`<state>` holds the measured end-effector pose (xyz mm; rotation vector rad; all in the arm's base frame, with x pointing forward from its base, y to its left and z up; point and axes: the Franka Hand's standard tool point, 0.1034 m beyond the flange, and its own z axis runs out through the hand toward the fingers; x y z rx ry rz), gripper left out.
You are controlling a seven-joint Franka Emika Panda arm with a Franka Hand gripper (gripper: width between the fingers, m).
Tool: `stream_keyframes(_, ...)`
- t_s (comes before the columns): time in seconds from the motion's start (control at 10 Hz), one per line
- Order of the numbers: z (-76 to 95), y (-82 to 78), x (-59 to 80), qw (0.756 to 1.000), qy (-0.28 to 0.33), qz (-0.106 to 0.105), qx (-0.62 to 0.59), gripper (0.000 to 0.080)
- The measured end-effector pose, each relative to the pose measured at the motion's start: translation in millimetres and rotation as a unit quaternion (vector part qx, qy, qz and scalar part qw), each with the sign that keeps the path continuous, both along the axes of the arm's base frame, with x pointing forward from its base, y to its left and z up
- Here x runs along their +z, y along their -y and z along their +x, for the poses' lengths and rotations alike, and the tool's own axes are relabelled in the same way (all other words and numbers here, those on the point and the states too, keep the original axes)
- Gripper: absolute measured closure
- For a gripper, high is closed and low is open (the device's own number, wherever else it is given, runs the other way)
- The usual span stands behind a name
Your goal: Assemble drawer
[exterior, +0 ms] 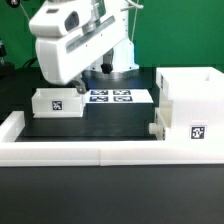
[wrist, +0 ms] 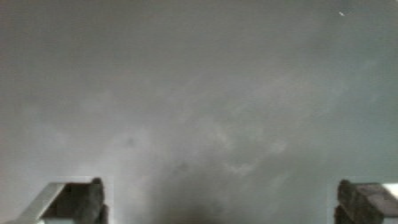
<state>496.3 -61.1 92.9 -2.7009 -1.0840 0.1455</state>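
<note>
- The gripper (wrist: 221, 205) stands wide apart. In the wrist view its two fingertips (wrist: 71, 203) sit at opposite edges of the picture, with only a blurred grey surface between them.
- It holds nothing, and nothing touches either fingertip.
- In the exterior view the white arm (exterior: 75, 40) hangs over the back of the black table (exterior: 120, 125), above the small tray and the marker board.
- The drawer lies in separate parts. The small tray (exterior: 58, 101) rests on the exterior view's left, well apart from the box housing.
- The box housing (exterior: 195, 100) stands upright on the exterior view's right.
- A small white part (exterior: 155, 128) sits against the housing's lower corner; I cannot tell whether it is a second tray.
- The tray shows one black-and-white square tag and the housing more than one, and the marker board (exterior: 110, 97) between them carries several.
- The tags are too small for any writing to be read.
- The low white border wall (exterior: 100, 152) runs along the near edge.
</note>
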Motion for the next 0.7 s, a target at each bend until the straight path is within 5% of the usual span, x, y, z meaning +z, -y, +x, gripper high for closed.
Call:
stream_keyframes(0.5,-6.3,-3.0,4.1,0.986,-0.025,-0.032,-0.159,0.0151)
stream_keyframes(0.7,-12.3,6.6,-7.3,0.959,-0.033,-0.055,-0.276,0.0151)
